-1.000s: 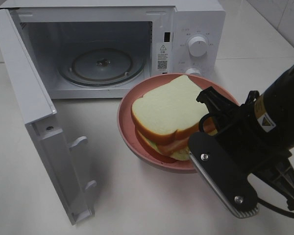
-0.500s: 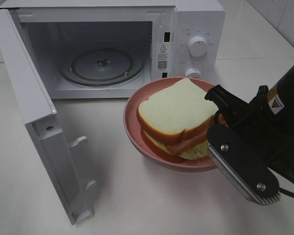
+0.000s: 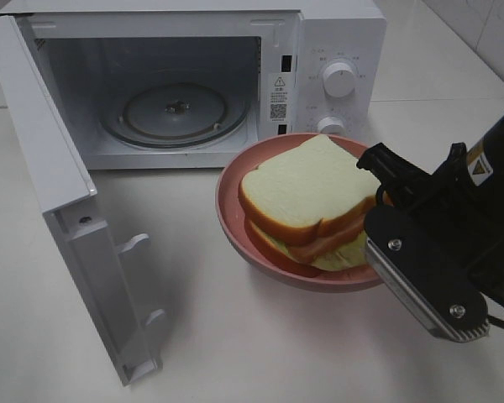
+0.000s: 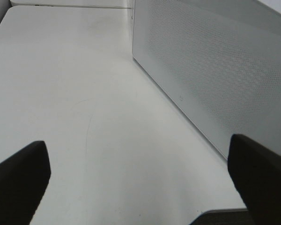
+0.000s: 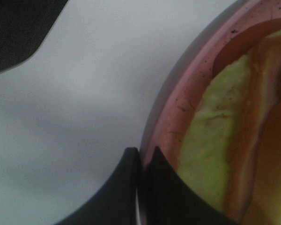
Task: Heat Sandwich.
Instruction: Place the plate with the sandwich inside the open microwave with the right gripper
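Note:
The sandwich (image 3: 307, 189), white bread with brownish and green-yellow filling, lies on a round pink plate (image 3: 235, 227) in front of the microwave's control panel, right of the open cavity. My right gripper (image 3: 380, 200) is shut on the plate's right rim. In the right wrist view its fingertips (image 5: 141, 164) pinch the pink rim (image 5: 171, 126), with the sandwich filling (image 5: 225, 145) just inside. My left gripper (image 4: 138, 183) is open and empty over bare table beside the microwave's perforated side wall (image 4: 215, 61). It is out of the exterior high view.
The white microwave (image 3: 336, 42) stands at the back. Its door (image 3: 59, 193) is swung wide open toward the front left. A glass turntable (image 3: 172, 109) lies inside the cavity. Two knobs (image 3: 339, 77) sit on the panel behind the plate.
My right gripper has moved to the right, taking the plate and sandwich with it, away from the cavity opening. The door and the microwave have not moved.

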`<action>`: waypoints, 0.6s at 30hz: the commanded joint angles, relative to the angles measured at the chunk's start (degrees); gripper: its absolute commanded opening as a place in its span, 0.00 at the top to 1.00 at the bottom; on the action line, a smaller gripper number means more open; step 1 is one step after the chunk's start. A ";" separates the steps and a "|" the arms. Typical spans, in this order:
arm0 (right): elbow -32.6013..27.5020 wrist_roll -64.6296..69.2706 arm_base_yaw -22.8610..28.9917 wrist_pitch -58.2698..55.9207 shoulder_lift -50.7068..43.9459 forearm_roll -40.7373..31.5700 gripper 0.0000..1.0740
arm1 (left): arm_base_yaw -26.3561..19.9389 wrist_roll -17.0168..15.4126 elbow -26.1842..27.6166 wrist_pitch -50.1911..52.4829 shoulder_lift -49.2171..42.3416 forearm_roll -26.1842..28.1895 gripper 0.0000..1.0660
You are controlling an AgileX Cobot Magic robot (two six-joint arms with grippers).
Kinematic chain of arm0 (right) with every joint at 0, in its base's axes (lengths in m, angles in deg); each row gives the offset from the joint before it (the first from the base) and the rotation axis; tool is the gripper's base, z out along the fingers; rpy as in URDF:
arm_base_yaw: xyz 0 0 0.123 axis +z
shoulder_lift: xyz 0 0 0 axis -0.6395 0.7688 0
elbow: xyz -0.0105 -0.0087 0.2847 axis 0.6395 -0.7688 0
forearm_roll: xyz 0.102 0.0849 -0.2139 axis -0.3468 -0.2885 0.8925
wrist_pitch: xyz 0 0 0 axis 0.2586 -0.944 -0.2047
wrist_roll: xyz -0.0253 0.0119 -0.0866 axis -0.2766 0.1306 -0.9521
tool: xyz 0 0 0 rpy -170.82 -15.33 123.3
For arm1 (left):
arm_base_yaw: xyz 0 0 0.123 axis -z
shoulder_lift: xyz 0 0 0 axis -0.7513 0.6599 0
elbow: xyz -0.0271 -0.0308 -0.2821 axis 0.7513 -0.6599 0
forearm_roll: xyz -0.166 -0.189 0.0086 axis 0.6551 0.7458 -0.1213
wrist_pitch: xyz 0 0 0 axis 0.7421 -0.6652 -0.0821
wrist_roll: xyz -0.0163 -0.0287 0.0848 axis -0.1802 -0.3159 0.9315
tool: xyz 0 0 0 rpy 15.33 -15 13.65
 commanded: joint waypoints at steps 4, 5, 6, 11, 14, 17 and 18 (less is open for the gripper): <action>2.06 -0.69 -0.06 1.09 2.06 -0.63 0.99 | 0.29 -0.06 -0.17 0.57 -1.09 0.17 0.08; 2.69 -0.69 0.23 1.09 2.69 -0.63 0.99 | 0.29 -0.06 -0.17 0.57 -1.09 0.17 0.08; 3.84 -0.69 1.20 1.09 3.84 -0.63 0.99 | 0.29 -0.06 -0.17 0.57 -1.09 0.17 0.08; 6.70 -0.69 2.64 1.09 6.88 -0.63 1.00 | 0.29 -0.06 -0.17 0.57 -1.09 0.17 0.08; 8.54 -0.69 2.64 1.09 8.59 -0.63 1.00 | 0.29 -0.06 -0.17 0.57 -1.09 0.17 0.08; 9.63 -0.69 2.64 1.09 9.63 -0.63 1.00 | 0.29 -0.06 -0.17 0.57 -1.09 0.17 0.08; 10.60 -0.69 2.64 1.09 10.60 -0.63 1.00 | 0.29 -0.06 -0.17 0.57 -1.09 0.17 0.08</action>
